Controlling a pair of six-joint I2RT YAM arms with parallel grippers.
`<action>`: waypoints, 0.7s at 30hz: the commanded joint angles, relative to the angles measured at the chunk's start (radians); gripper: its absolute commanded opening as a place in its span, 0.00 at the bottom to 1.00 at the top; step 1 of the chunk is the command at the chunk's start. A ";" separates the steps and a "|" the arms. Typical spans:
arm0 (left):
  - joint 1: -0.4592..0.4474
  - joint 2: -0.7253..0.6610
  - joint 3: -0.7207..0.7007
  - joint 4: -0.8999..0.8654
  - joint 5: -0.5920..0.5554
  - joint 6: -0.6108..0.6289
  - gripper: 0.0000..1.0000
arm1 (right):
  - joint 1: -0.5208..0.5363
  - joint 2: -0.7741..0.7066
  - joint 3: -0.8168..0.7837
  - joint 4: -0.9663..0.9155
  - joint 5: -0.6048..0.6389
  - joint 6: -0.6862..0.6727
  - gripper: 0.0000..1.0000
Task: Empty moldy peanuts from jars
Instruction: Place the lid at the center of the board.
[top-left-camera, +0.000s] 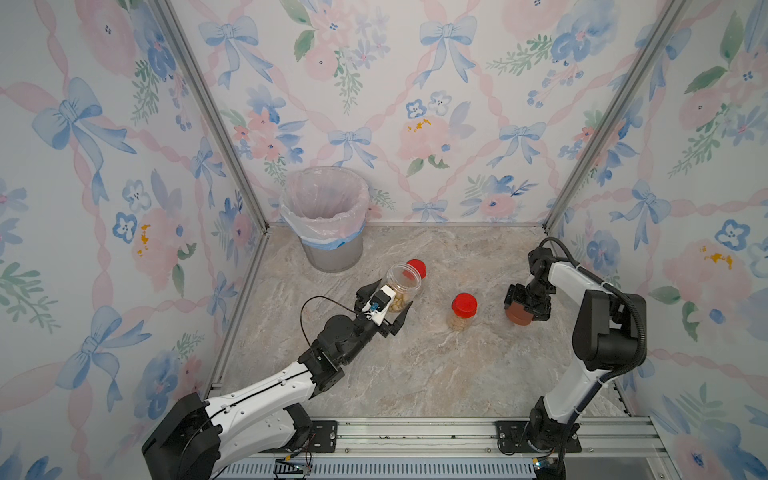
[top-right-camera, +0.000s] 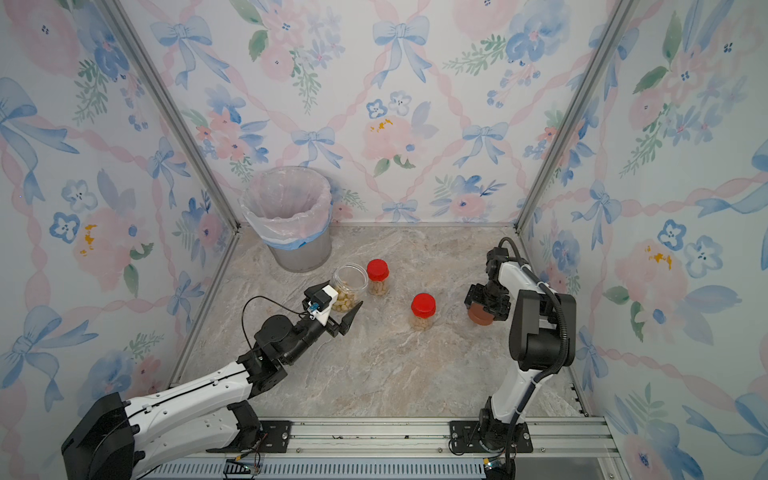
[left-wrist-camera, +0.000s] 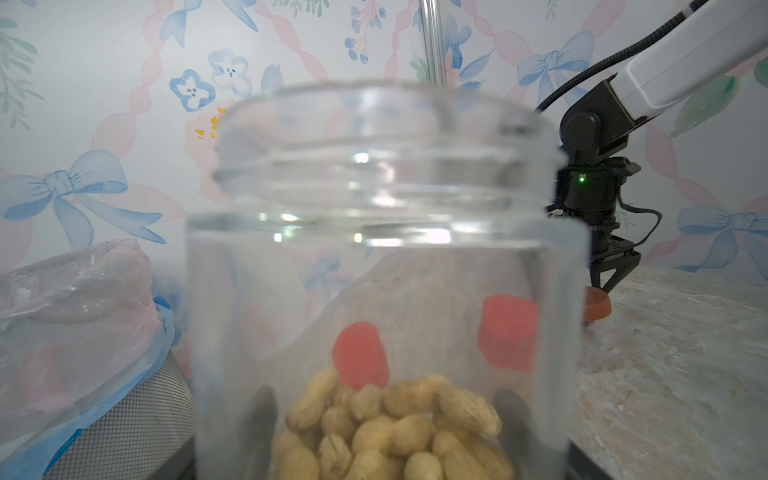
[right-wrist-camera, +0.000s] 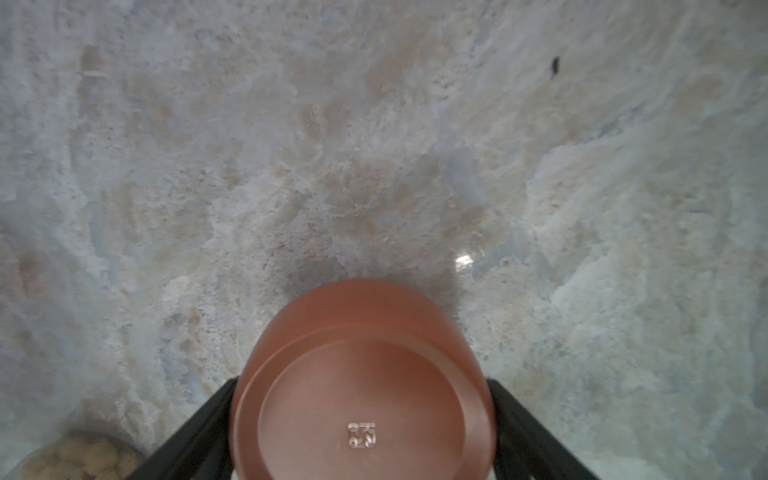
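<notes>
— What have our fingers got?

— Our left gripper (top-left-camera: 395, 295) is parted to the width of the open jar (top-left-camera: 404, 277) and clamps its lower sides. In the left wrist view both fingers (left-wrist-camera: 262, 415) show dark through the clear wall. The jar hangs raised off the table (top-left-camera: 415, 365), mouth up and slightly tipped. Our right gripper (right-wrist-camera: 362, 380) is parted to the width of the brown lid (right-wrist-camera: 365, 395) and pinches it by the sides. The lid is low over the table; we cannot tell whether it touches.

— And around them?

— The bin (top-left-camera: 332, 259), with its pinkish liner (top-left-camera: 316, 224), stands in the far left corner, near the open jar. The far red jar (top-right-camera: 378, 278) stands just beside the open jar, on the side away from the bin; in a top view the open jar partly hides it. The near red jar (top-left-camera: 462, 311) stands upright between our two grippers, apart from both.

— Where are the peanuts?

— The peanuts (left-wrist-camera: 395, 432) are heaped in the bottom of the open jar, and we see more through both red jars.

— Our count?

— One bin, two grippers, three jars (two capped red, one open), one loose brown lid, and more peanuts than we can count.
</notes>
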 joint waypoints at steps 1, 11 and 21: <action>0.010 0.006 0.044 0.093 0.000 -0.009 0.21 | -0.006 0.026 0.009 -0.002 0.029 0.020 0.82; 0.021 0.018 0.071 0.082 -0.008 0.004 0.21 | -0.007 0.062 -0.014 0.021 0.052 0.035 0.90; 0.025 0.034 0.109 0.047 -0.007 0.010 0.21 | -0.006 0.019 -0.047 0.020 0.044 0.030 1.00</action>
